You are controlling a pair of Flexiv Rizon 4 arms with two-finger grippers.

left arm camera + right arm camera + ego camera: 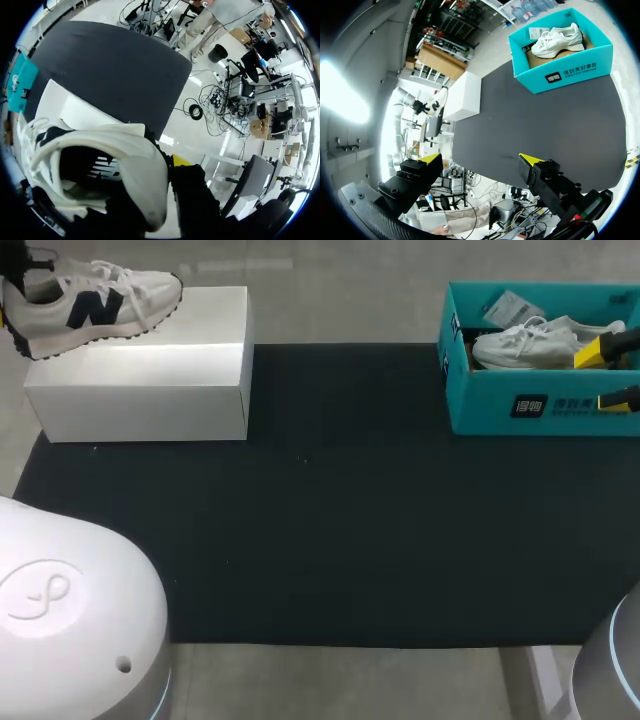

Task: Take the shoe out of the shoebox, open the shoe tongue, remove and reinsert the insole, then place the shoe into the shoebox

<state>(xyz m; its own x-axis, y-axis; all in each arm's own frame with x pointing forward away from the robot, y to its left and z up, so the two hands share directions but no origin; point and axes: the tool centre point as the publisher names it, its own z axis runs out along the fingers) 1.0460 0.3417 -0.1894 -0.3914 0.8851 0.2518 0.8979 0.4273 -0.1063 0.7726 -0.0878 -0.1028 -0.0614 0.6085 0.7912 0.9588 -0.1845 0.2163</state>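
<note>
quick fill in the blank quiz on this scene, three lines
1. The sneaker with the dark logo is held by the left gripper above a box coloured ____.
2. The plain white shoe lies ____ the teal shoebox.
3. The right tool is over the mat with its fingers ____.

Missing words: white; inside; open

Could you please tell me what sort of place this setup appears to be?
Probably a robot test bench set up for shoe handling: a black work mat, a teal shoebox holding a white shoe, and a sneaker held in the left gripper above a white box.
</note>
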